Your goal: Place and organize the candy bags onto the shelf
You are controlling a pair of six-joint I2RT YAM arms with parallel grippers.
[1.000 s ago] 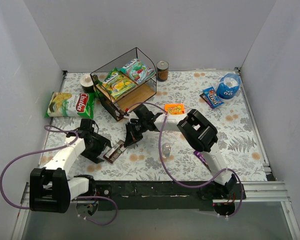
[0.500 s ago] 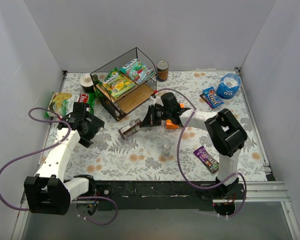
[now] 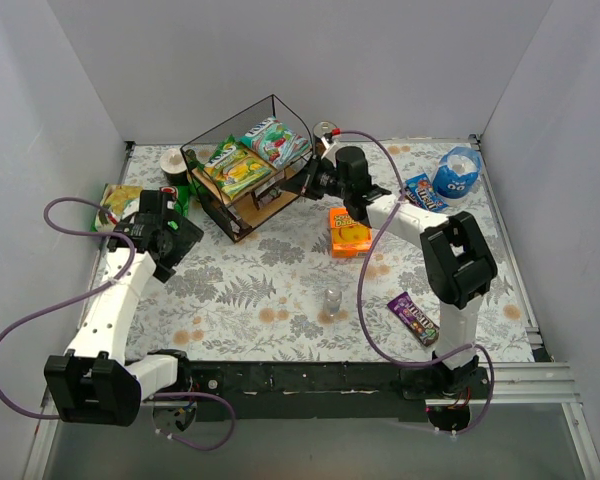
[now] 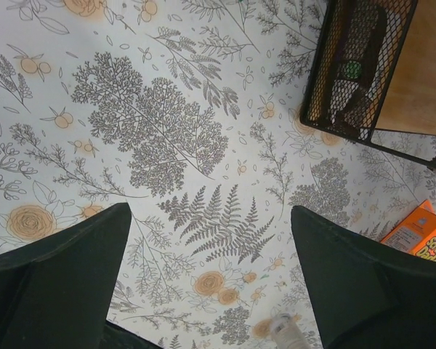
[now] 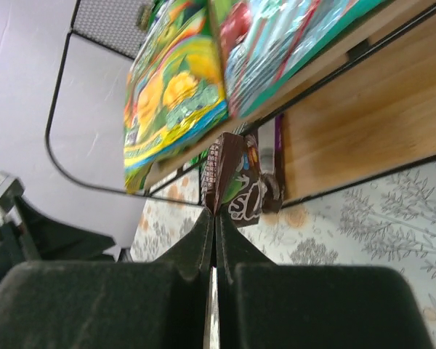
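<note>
The shelf [image 3: 286, 106] stands at the back left of the table, its lower board [image 5: 363, 123] close in the right wrist view. On its upper board lie a green-yellow candy bag [image 3: 235, 166] [image 5: 176, 102] and a teal-white one [image 3: 273, 140] [image 5: 283, 36]. My right gripper [image 3: 303, 183] [image 5: 215, 214] is shut on a dark brown wrapper [image 5: 238, 182], held on edge at the lower board's front. A purple wrapper [image 3: 412, 314] and a small blue pack [image 3: 423, 193] lie on the table. My left gripper [image 3: 166, 240] [image 4: 209, 211] hangs open over bare tablecloth, nothing between its fingers [image 4: 65, 269].
An orange box [image 3: 348, 232] [image 4: 424, 233] lies right of the shelf. A blue pouch with eyes [image 3: 458, 172] sits back right. A large green chips bag [image 3: 118, 205] and a cup [image 3: 172, 160] are at the left, a small vial [image 3: 332, 298] mid-table.
My right arm carried the dark brown wrapper from mid-table up to the shelf's lower board. My left gripper opened and drew back to the left.
</note>
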